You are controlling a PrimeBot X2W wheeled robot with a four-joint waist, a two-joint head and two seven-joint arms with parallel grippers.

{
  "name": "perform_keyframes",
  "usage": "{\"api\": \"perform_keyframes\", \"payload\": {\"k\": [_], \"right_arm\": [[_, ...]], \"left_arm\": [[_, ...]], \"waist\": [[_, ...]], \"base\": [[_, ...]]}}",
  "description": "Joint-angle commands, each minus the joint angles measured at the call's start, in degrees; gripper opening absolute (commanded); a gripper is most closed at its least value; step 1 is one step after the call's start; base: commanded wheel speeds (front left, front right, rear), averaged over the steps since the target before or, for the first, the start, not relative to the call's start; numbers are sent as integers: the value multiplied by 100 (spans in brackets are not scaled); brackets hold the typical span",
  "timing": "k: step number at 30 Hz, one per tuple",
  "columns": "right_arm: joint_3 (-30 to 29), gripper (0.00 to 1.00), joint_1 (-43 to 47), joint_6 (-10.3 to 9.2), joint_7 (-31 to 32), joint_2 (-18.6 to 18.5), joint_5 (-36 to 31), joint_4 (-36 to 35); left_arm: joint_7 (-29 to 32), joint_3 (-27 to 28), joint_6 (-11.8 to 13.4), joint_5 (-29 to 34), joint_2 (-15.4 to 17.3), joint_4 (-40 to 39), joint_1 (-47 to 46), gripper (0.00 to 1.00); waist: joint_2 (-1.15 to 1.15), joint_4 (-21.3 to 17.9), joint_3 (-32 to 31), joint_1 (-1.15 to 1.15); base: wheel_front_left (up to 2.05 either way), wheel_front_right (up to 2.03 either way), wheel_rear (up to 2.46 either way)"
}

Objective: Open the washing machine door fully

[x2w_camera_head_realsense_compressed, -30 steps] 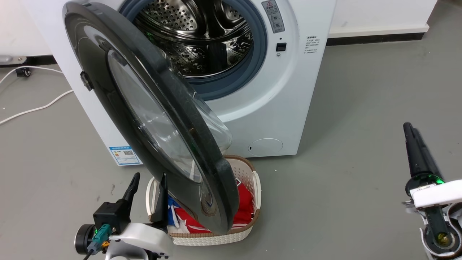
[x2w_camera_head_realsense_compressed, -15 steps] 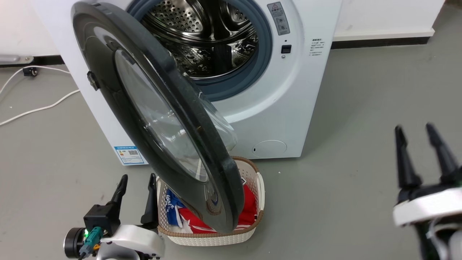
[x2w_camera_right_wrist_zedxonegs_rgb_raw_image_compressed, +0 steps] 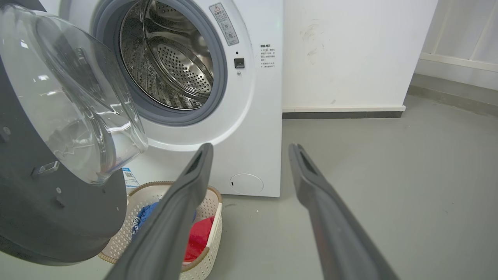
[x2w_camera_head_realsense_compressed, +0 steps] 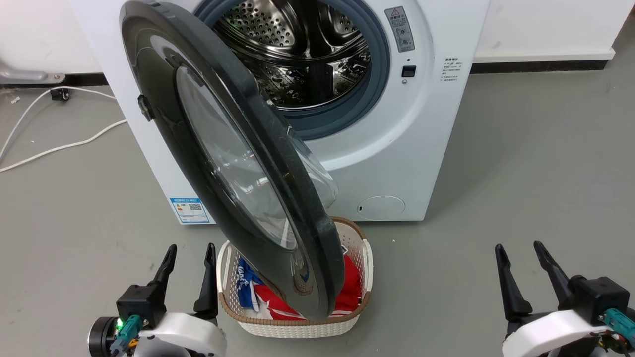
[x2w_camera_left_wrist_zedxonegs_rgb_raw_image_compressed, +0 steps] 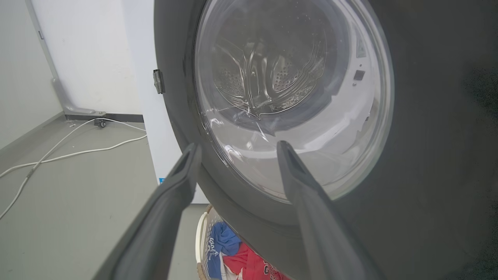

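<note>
1. Washing machine door: swung well out from the white machine, hinged on your left, leaving the drum exposed. Its lower rim hangs over the laundry basket.
2. Your left hand: fingers spread, holding nothing, low beside the basket, facing the door's outer side.
3. Your right hand: fingers spread, empty, above the floor, well apart from the door.

Grey floor met a white wall with dark skirting — a white cable trailed across the floor.
</note>
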Motion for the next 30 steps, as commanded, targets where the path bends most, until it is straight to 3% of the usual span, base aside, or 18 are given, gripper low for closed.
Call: {"api": "perform_keyframes", "payload": {"k": [1, 16, 17, 19, 30], "right_arm": [[3, 100, -23, 1, -38, 12, -31, 18], [95, 100, -167, 0, -125, -24, -208, 18], [101, 100, -166, 0, -125, -19, -210, 14], [108, 100, -165, 0, -128, -7, -221, 1], [116, 100, -160, 0, -93, 74, -248, -51]], "left_arm": [[-14, 10, -22, 32, 17, 4, 70, 100], [-14, 66, 8, 72, 15, -28, -34, 100], [-13, 70, 11, 65, 12, -18, -35, 85], [-14, 75, 7, 48, 9, -7, -45, 0], [-14, 206, 33, -66, 58, -422, -523, 0]], "waist": [[0, -5, -1, 0], [0, -62, 78, 0], [0, -65, 82, 0], [0, -68, 91, 0], [0, -26, 116, 0]], "base": [[0, 0, 0], [0, 0, 0], [0, 0, 0], [0, 0, 0], [0, 0, 0]]}}
